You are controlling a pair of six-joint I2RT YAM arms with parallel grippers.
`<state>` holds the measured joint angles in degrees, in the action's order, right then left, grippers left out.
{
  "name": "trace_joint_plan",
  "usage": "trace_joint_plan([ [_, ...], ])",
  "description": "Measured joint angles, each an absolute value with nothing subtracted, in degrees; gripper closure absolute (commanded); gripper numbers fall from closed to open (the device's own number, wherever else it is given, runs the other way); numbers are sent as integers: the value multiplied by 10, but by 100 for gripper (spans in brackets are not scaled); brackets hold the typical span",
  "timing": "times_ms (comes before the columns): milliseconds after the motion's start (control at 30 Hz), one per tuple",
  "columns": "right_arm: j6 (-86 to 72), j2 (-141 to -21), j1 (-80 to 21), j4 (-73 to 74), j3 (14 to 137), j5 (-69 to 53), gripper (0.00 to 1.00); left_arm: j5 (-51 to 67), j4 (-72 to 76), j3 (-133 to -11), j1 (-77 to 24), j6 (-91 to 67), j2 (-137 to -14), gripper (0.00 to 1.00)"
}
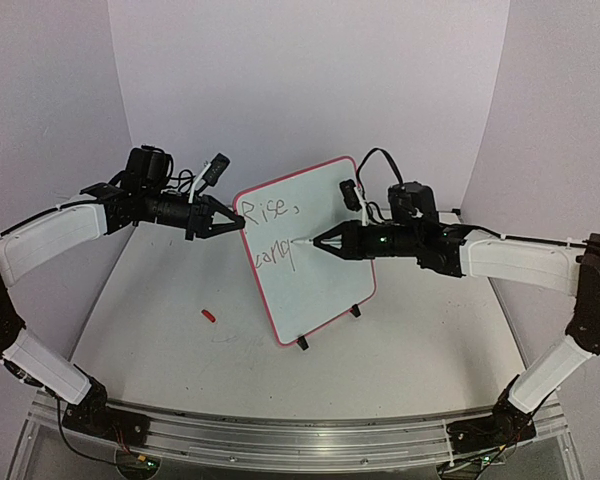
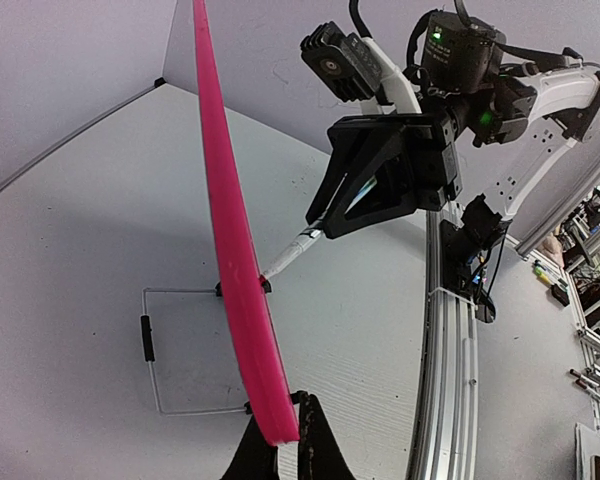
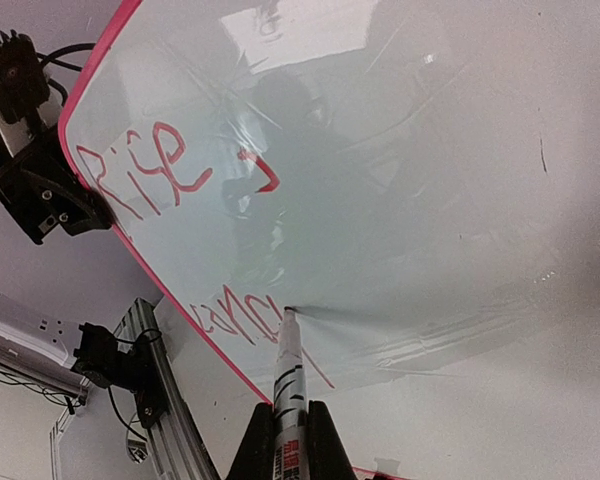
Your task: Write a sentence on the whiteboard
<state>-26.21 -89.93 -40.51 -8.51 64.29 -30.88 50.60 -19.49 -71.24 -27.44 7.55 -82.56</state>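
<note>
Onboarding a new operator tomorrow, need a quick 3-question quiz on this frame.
1. True or false: the left hand grips the whiteboard by its edge.
2. What does the right hand hold against the board? A) eraser B) marker C) cloth
3. Fill in: the top line of the sentence reads "____,".

Key: 1 true; 2 B; 3 Rise

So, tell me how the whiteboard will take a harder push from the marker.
The whiteboard probably stays stiff: its face looks flat in the top view. It stands steeply on small feet, so it could tip backward, though the left tool pinching its edge likely steadies it.
</note>
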Motion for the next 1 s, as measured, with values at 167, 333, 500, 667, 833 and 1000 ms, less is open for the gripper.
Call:
trace_joint_plan([
  [167,-264,-899,-405,-85,642,-309,100,506,-195,-713,-274,76,-826,100],
  [333,-269,-899,-405,-88,629,-308,100,505,-195,-712,-274,75,-826,100],
  [500,-271,-899,-405,-85,618,-303,100,503,-195,-712,-274,75,-826,100],
  [667,-271,-899,-405,-85,618,-299,100,502,-195,-712,-274,75,-826,100],
  [833,-270,-896,-404,-82,618,-293,100,502,-195,-712,-274,75,-826,100],
  [1000,-270,-894,-401,-78,625,-291,100,501,-195,-712,-274,75,-826,100],
])
